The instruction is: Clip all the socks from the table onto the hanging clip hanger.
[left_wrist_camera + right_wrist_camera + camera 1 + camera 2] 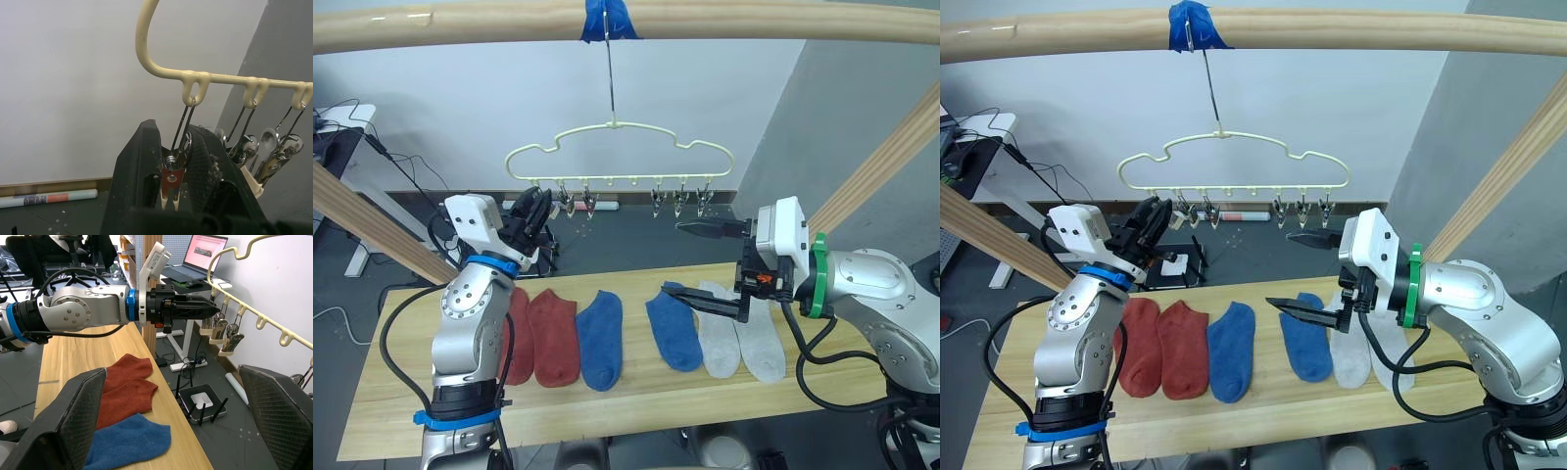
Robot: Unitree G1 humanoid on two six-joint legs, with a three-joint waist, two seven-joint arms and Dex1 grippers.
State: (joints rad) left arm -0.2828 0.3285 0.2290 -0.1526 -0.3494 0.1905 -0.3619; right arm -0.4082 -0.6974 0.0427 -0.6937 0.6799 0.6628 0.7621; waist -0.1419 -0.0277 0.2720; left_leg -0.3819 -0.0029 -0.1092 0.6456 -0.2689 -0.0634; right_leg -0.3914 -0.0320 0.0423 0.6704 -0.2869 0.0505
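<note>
Six socks point(601, 339) on table point(401, 411), left hand point(172, 169) pinching clip point(171, 177)

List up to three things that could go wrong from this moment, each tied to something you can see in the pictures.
1. The left gripper pinches the end clip of the clip hanger, which hangs from one thin hook; a pull could swing or tilt it.
2. The right gripper is open and empty, and all six socks lie on the table; the pinched clip may wait with nothing to take.
3. The socks lie side by side, some touching; a grasp might lift two.
</note>
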